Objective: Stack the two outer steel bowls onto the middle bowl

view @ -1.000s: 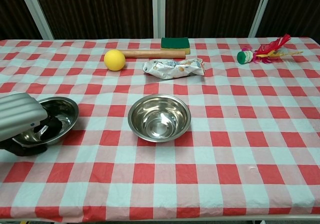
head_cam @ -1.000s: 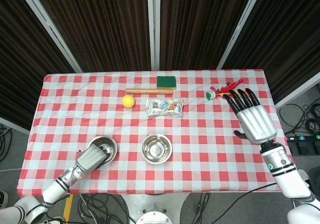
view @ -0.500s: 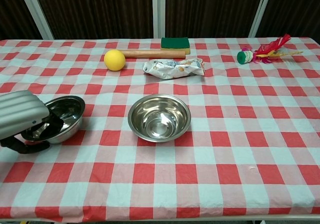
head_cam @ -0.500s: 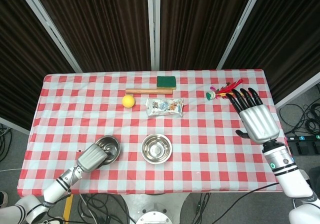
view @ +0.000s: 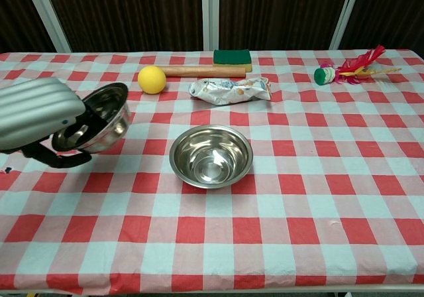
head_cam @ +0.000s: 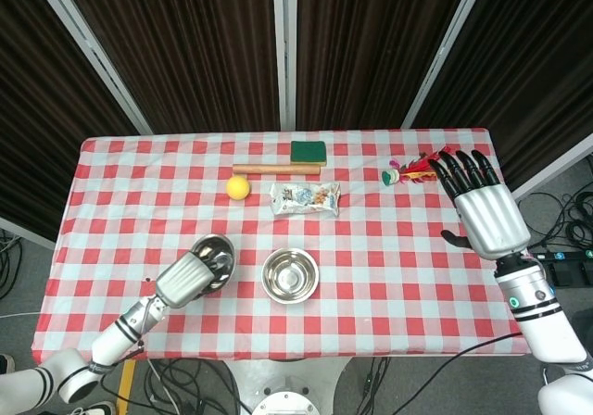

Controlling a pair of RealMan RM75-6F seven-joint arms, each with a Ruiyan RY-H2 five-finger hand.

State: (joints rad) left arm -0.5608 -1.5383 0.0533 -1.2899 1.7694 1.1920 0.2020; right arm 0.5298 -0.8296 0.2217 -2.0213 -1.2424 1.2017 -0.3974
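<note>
My left hand [head_cam: 188, 279] [view: 34, 115] grips a steel bowl [head_cam: 216, 257] [view: 97, 118] by its near rim. The bowl is lifted off the table and tilted, its opening turned up and to the left in the chest view. It hangs to the left of the middle steel bowl [head_cam: 290, 274] [view: 211, 156], which stands upright on the checked cloth. My right hand [head_cam: 485, 212] hovers flat with fingers spread and holding nothing, over the table's right edge; the chest view does not show it.
At the back lie a yellow ball [head_cam: 239, 187] [view: 152, 79], a wooden stick [head_cam: 275, 169], a green sponge [head_cam: 308, 151] and a snack packet [head_cam: 305, 197] [view: 230, 89]. A feathered shuttlecock [head_cam: 412, 169] [view: 350, 68] lies at the back right. The table's front edge [view: 212, 280] is near.
My left hand has raised the bowl off the cloth, tilted it and carried it rightward toward the middle bowl. My right hand has risen a little.
</note>
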